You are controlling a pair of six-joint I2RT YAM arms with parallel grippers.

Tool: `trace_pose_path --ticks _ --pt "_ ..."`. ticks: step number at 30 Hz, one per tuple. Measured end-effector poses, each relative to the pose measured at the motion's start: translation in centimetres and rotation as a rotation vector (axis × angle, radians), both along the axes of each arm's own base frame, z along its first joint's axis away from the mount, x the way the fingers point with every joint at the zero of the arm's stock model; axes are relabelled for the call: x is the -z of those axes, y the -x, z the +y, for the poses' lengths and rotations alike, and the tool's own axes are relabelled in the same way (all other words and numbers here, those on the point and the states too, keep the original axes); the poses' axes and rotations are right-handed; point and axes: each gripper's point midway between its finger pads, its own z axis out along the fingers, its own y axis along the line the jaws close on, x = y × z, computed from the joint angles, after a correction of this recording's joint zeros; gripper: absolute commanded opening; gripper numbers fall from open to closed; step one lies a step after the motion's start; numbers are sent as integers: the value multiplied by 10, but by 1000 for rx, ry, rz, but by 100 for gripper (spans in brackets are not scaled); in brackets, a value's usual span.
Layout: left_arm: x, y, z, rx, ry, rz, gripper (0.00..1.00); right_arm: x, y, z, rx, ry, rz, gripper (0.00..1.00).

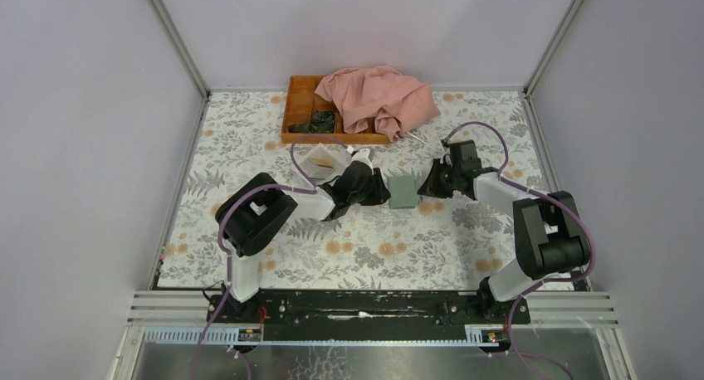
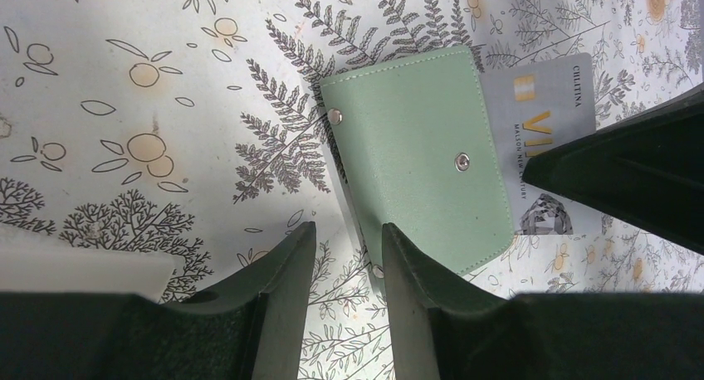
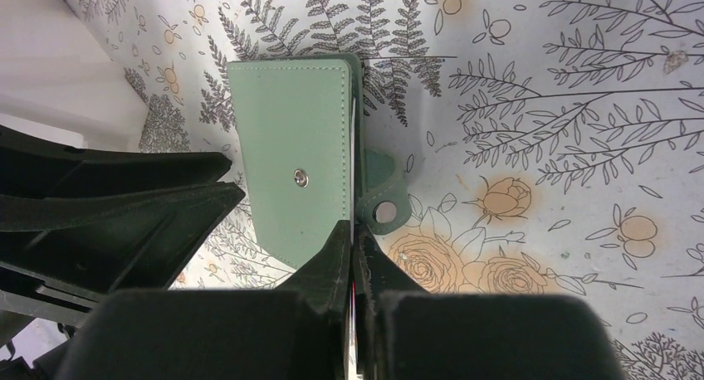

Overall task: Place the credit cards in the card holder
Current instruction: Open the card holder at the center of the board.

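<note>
The grey-green card holder (image 1: 404,192) lies closed on the flowered cloth between my two grippers. Seen from the left wrist, a grey credit card (image 2: 544,139) sticks out of the card holder's (image 2: 415,148) right side. My right gripper (image 3: 354,231) is shut on that card's thin edge, right at the card holder's (image 3: 290,164) opening beside its snap tab (image 3: 384,210). My left gripper (image 2: 349,247) stands open at the holder's opposite corner. One of its fingers (image 2: 407,268) overlaps the holder's edge, and nothing is clamped between them.
An orange wooden tray (image 1: 300,106) stands at the back, with a pink cloth (image 1: 378,98) heaped over its right part. A white open-topped box (image 1: 320,158) sits just behind the left gripper. Grey walls close in both sides.
</note>
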Motion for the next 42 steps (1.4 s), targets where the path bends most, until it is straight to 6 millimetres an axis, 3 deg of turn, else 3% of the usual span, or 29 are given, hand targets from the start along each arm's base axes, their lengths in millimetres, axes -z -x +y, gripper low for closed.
trace_pose_path --ticks 42 --pt "0 -3 -2 0 17 -17 43 8 -1 3 1 -33 2 0"
